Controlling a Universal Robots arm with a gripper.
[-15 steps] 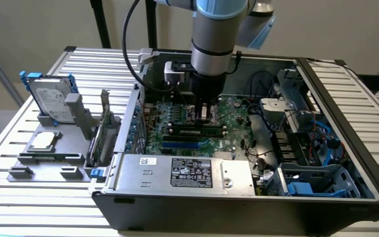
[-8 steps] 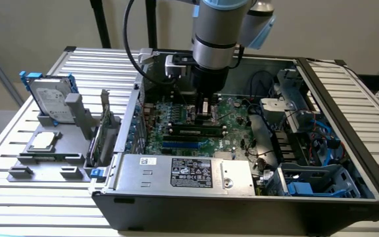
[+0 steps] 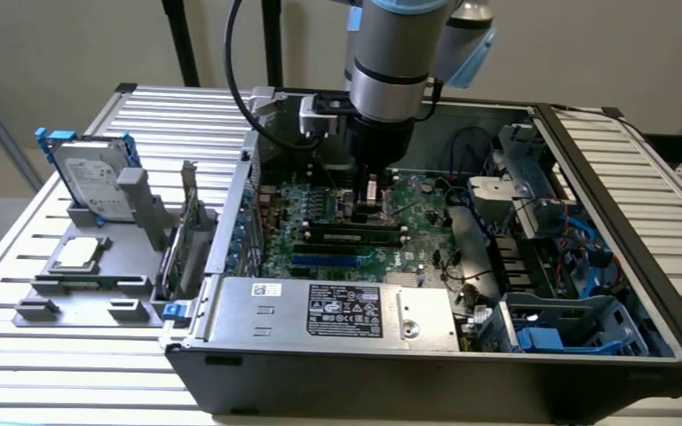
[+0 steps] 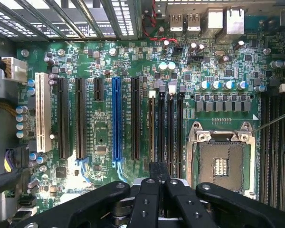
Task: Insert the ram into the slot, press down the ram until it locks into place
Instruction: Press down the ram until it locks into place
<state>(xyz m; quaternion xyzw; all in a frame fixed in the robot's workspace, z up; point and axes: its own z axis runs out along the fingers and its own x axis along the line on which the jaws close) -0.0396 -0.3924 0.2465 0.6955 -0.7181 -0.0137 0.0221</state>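
Black fingers (image 4: 160, 176) together, pressing the ram (image 4: 152, 130) edge | ram upright in slot (image 4: 161, 128), centre of both frames, left of silver CPU socket (image 4: 222, 164) | risk: off-centre push tilts ram, one clip unlatched

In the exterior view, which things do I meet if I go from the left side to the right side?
Hard drive standing on the grey fixture → processor chip lying on that fixture → ram on the green motherboard, beside the gripper → blue plastic bracket at the case's right end.
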